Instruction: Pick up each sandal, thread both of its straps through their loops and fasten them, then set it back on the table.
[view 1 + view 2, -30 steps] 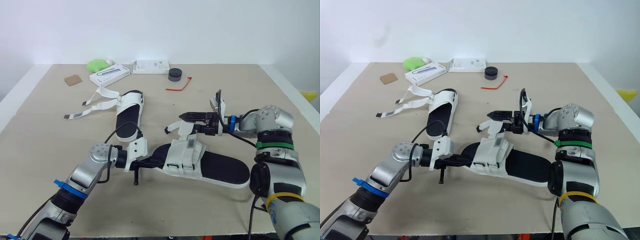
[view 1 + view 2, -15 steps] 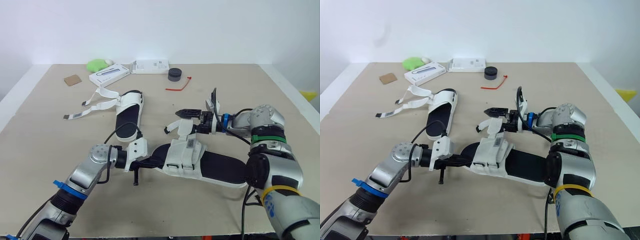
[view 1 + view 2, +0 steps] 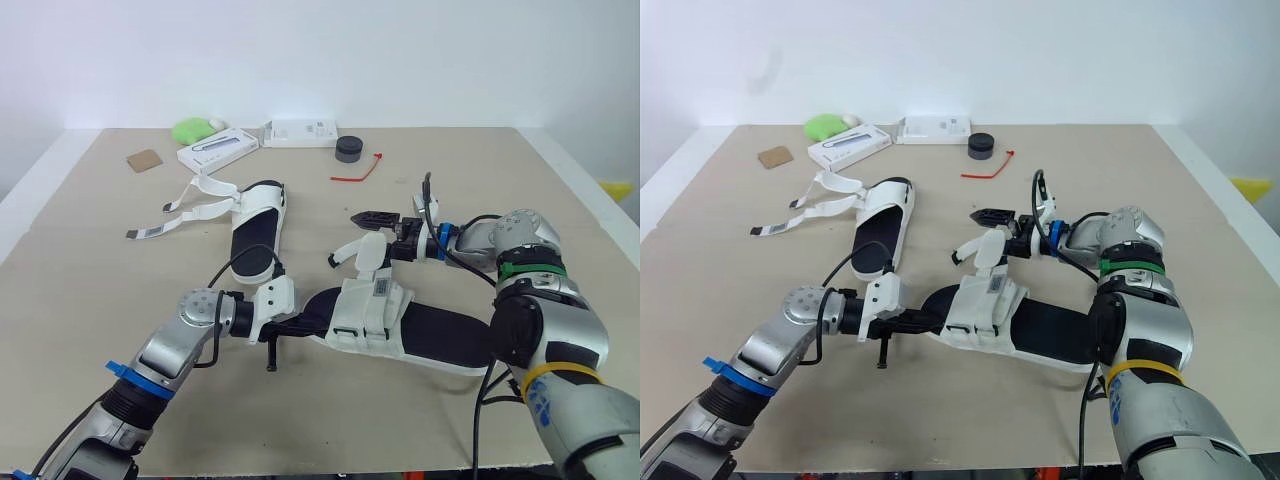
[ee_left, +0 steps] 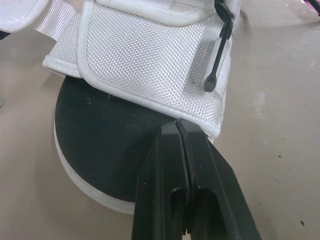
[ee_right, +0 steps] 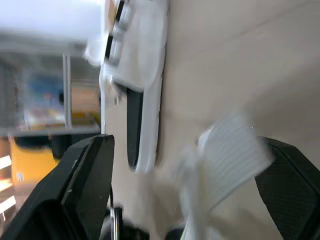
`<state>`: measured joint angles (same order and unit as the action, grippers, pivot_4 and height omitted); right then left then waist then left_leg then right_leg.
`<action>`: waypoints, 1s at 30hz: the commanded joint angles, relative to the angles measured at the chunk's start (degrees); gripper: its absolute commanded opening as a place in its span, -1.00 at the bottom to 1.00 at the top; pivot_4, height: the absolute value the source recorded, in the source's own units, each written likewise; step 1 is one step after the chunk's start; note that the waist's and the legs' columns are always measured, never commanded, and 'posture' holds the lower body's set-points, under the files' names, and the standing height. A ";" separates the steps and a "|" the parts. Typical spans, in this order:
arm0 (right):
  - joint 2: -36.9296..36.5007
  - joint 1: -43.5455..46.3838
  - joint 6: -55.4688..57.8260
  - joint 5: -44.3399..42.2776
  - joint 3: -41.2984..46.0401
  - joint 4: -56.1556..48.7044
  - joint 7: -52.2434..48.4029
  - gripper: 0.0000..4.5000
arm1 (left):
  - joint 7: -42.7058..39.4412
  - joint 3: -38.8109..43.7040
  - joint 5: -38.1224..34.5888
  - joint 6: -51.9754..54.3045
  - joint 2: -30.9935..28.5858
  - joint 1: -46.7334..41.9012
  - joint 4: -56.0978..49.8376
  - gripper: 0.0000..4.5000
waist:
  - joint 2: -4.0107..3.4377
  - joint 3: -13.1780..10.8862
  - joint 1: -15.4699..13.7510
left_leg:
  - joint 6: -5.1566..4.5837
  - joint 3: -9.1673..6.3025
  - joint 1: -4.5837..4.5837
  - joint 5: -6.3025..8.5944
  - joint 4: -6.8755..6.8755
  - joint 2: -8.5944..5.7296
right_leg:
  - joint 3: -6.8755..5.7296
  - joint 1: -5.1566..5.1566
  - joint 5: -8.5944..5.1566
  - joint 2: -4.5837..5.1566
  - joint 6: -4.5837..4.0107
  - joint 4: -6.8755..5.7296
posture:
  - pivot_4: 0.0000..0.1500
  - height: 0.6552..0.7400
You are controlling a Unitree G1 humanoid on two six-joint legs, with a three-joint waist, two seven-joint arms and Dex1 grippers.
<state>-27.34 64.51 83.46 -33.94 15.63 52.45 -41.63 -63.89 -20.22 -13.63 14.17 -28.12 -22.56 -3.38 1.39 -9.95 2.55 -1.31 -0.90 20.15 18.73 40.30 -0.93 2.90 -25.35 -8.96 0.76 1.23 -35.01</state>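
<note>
The near sandal, black-soled with a white upper, lies on the table in front of me. My left gripper is shut, and its fingertips touch the hem of the upper at the toe end. A loose white strap rises from the sandal's far side. My right gripper is open around that strap, which shows blurred between the wide-spread fingers. A second sandal lies further back on the left with its straps undone.
Along the far edge sit a green object, two white boxes, a black round piece, a red tie and a brown card. Bare table lies on the left.
My right gripper has shifted slightly and rolled at the loose strap, its upper finger now higher. The left gripper and both sandals have stayed put.
</note>
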 commanded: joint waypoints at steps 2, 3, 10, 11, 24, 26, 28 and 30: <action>-2.85 -3.03 8.22 -5.78 -6.24 -11.37 -7.84 0.96 | -0.20 -1.89 2.47 1.44 -1.11 1.72 2.26 -1.00 | -0.03 0.02 0.00 | -0.04 -0.02 0.00 0.03 0.00 0.00 | -0.02 0.00 0.00 0.00 0.00 0.00 | 1.00 1.00; -3.18 -3.77 8.76 -6.53 -7.45 -12.96 -9.06 0.96 | -0.25 -1.96 2.51 1.34 -1.05 1.66 2.39 -1.00 | -0.04 0.03 0.00 | -0.06 -0.03 0.00 0.03 0.00 0.00 | -0.03 0.00 0.00 0.01 0.01 0.00 | 1.00 1.00; -0.92 -1.96 6.93 -6.03 -2.55 -9.65 -7.60 0.96 | -0.41 -2.15 2.78 0.87 -0.74 1.04 3.27 -1.00 | -0.09 0.06 0.03 | -0.07 -0.01 -0.02 0.03 0.01 -0.02 | -0.04 0.01 0.00 0.03 0.01 -0.01 | 1.00 1.00; -0.56 -1.49 6.57 -5.88 -1.46 -8.55 -6.93 0.96 | -0.43 -2.13 2.78 0.85 -0.82 1.12 3.24 -1.00 | -0.09 0.06 0.03 | -0.07 -0.01 -0.03 0.03 0.01 -0.02 | -0.04 0.01 0.00 0.03 0.01 -0.01 | 1.00 1.00; 1.77 0.49 -1.59 -3.34 4.34 -1.06 -0.40 0.96 | -0.18 -2.10 2.83 0.95 -1.19 1.81 2.51 -1.00 | -0.10 0.06 0.03 | -0.07 -0.02 0.00 0.03 0.00 -0.03 | -0.02 0.00 0.00 0.06 0.01 -0.01 | 1.00 1.00; 2.19 0.44 -4.45 -2.64 5.08 -0.19 1.24 0.96 | -0.15 -2.15 2.76 1.04 -1.19 1.93 2.25 -1.00 | -0.10 0.06 0.04 | -0.08 -0.02 -0.01 0.03 0.00 -0.04 | -0.02 0.00 0.00 0.06 0.01 -0.01 | 1.00 1.00; 2.35 0.58 -6.08 -2.42 5.79 0.67 2.29 0.96 | -0.12 -2.16 2.71 1.11 -1.19 2.01 2.07 -1.00 | -0.11 0.06 0.05 | -0.07 -0.02 -0.01 0.03 0.00 -0.04 | -0.02 0.00 0.00 0.06 0.01 -0.01 | 1.00 1.00; 2.28 1.13 -8.02 -2.41 6.91 1.89 3.29 0.96 | -0.12 -2.23 2.70 1.14 -1.17 2.12 1.95 -1.00 | -0.11 0.06 0.05 | -0.07 -0.02 0.00 0.04 0.00 -0.04 | -0.02 0.00 0.00 0.06 0.01 -0.01 | 1.00 1.00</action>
<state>-24.90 63.64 77.26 -35.82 20.58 54.15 -39.04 -63.89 -20.27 -13.55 13.67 -28.14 -22.34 -3.34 1.28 -9.89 2.60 -1.39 -0.92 20.15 18.77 40.30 -0.96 2.87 -25.36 -8.95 0.83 1.24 -35.02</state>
